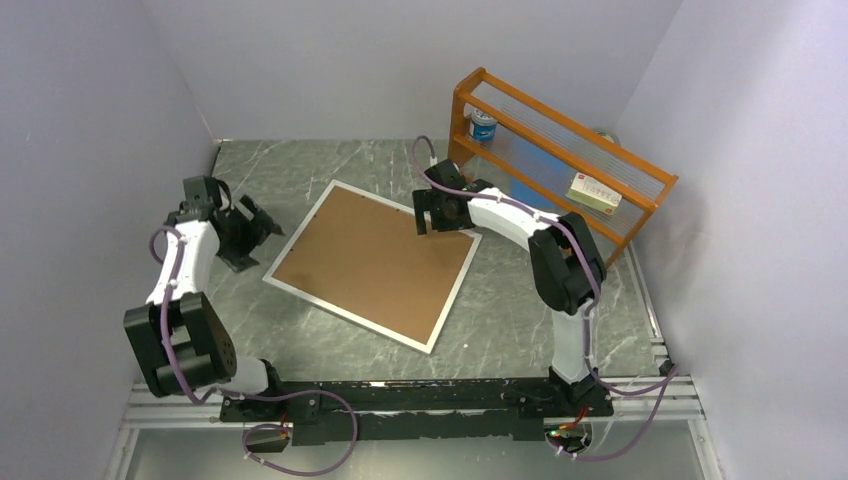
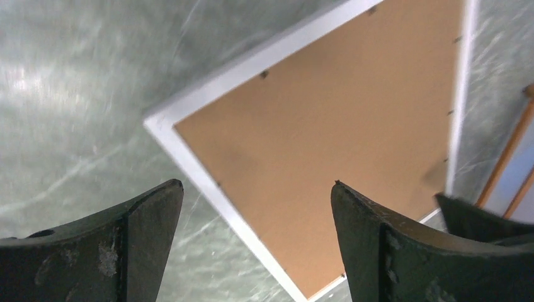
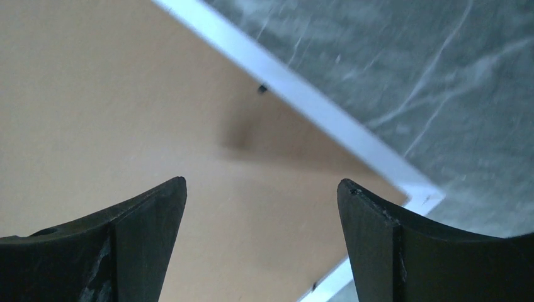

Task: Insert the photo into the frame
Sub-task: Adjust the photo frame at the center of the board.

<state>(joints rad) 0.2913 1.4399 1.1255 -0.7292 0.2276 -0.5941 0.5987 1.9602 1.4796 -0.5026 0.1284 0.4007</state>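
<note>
The left arm [image 1: 185,265] sits off the left of the frame [image 1: 348,316], its jaws spread wide and empty, aimed at the nearest corner with bare bench [image 1: 300,170] between them. The frame lies flat mid-bench, turned like a diamond, its longer sides seeming to run from far left to near right. A brown board [image 1: 370,260] fills its opening. The photo is not visible, so I cannot tell whether it lies under the board. The right arm [image 1: 520,215] is the nearer: its jaws, also wide and holding nothing, hover over the board just inside the far right corner. Any lifting or pressing probably falls to it. There is open bench left and near. The rack [image 1: 560,150] crowds the far right.
</note>
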